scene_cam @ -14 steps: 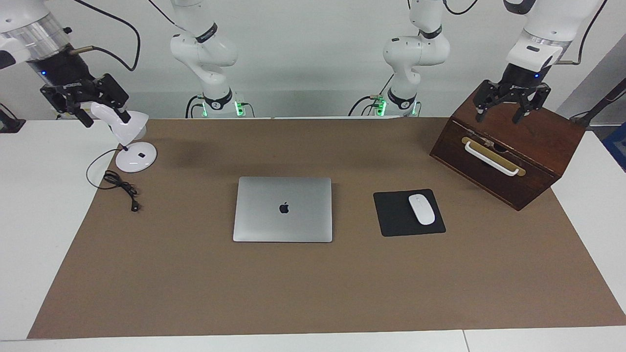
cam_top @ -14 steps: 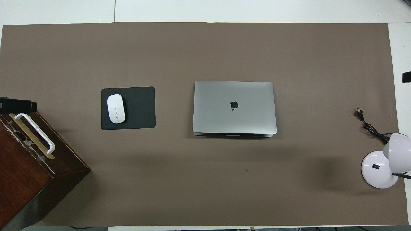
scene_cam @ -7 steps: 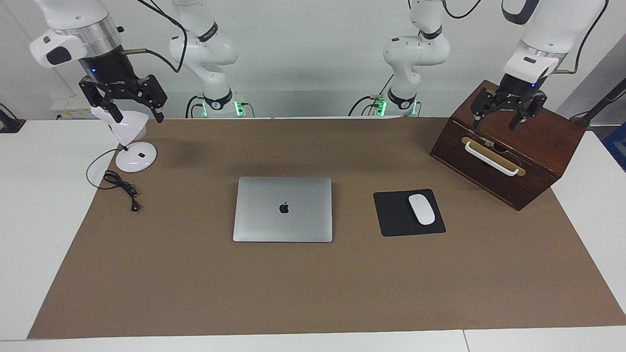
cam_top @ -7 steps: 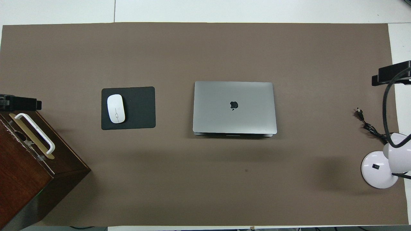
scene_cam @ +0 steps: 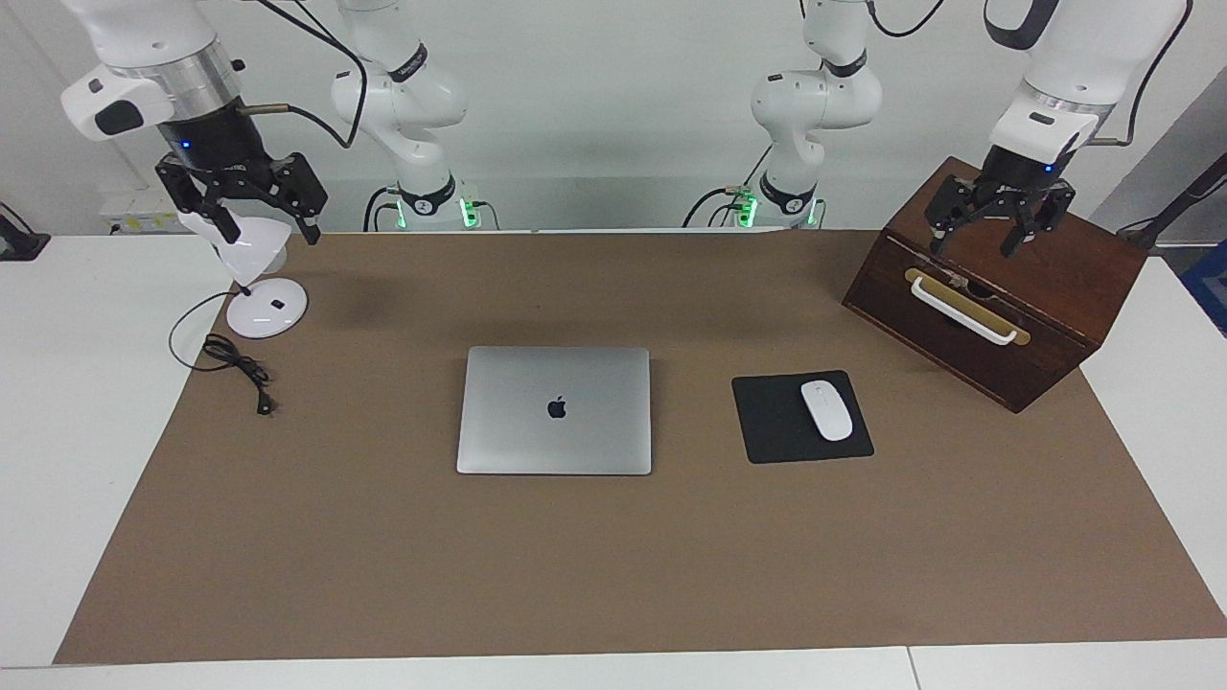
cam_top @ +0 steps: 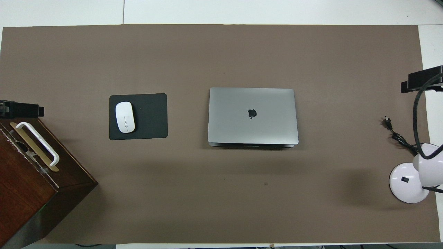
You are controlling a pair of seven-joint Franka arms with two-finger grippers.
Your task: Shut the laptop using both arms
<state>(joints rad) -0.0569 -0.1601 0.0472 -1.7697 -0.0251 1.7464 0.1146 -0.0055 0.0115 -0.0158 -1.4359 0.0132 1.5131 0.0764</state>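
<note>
The right gripper point(scene_cam: 254, 203) hangs over the white desk lamp point(scene_cam: 257, 287) at the right arm's end of the table, fingers spread, holding nothing. Beside the lamp lies its black cable point(scene_cam: 240, 369). Mid-mat, the laptop point(scene_cam: 555, 410) lies shut, lid flat, logo up. Toward the left arm's end, a white mouse point(scene_cam: 826, 410) rests on the black mouse pad point(scene_cam: 772, 422). The left gripper point(scene_cam: 992, 216) hovers over the wooden box point(scene_cam: 1054, 278), fingers splayed apart and empty.
</note>
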